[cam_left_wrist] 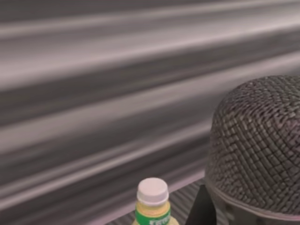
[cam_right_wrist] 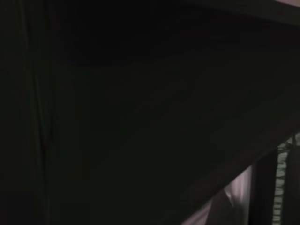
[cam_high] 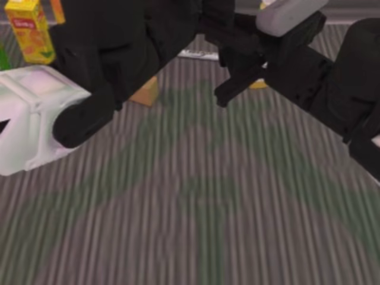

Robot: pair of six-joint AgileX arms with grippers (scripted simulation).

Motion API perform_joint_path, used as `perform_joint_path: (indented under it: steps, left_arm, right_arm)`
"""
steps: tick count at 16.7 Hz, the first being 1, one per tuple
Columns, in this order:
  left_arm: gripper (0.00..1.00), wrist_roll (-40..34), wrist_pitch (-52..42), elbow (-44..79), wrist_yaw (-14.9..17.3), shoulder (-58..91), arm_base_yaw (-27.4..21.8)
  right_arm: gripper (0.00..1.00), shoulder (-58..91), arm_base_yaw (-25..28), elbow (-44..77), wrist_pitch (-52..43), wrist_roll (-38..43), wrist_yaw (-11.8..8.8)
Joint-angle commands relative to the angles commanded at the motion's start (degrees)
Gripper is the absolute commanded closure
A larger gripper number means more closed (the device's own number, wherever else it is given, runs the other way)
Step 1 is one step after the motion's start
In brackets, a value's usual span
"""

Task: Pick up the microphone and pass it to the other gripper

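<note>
The microphone's grey mesh head point(cam_left_wrist: 257, 150) fills the left wrist view close to the camera. One black finger point(cam_left_wrist: 201, 210) of my left gripper lies against the collar under the head, so the gripper is shut on the mic. The handle is out of view. In the top view the mic is hidden under the two arms, which meet at the back middle of the table. My left arm point(cam_high: 107, 53) reaches in from the left. My right gripper point(cam_high: 230, 86) points down and left from the right arm point(cam_high: 320, 77). The right wrist view is dark.
A yellow juice carton point(cam_high: 32, 29) stands at the back left, a tan block point(cam_high: 145, 92) beside the left arm, and a yellow object point(cam_high: 259, 85) under the right gripper. A white-capped bottle point(cam_left_wrist: 152, 199) shows beyond the mic. The striped table point(cam_high: 196, 202) stretches toward the front.
</note>
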Motion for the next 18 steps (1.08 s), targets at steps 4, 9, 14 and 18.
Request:
perform_joint_path:
  steps: [4,9,14,18]
  left_arm:
    - [1.00,0.0,0.0,0.0,0.0,0.0,0.0]
    - [1.00,0.0,0.0,0.0,0.0,0.0,0.0]
    - [1.00,0.0,0.0,0.0,0.0,0.0,0.0]
    - [1.00,0.0,0.0,0.0,0.0,0.0,0.0]
  right_arm:
    - [0.62,0.0,0.0,0.0,0.0,0.0,0.0]
    - [0.25,0.0,0.0,0.0,0.0,0.0,0.0]
    - [0.00,0.0,0.0,0.0,0.0,0.0,0.0]
    - [0.00,0.0,0.0,0.0,0.0,0.0,0.0]
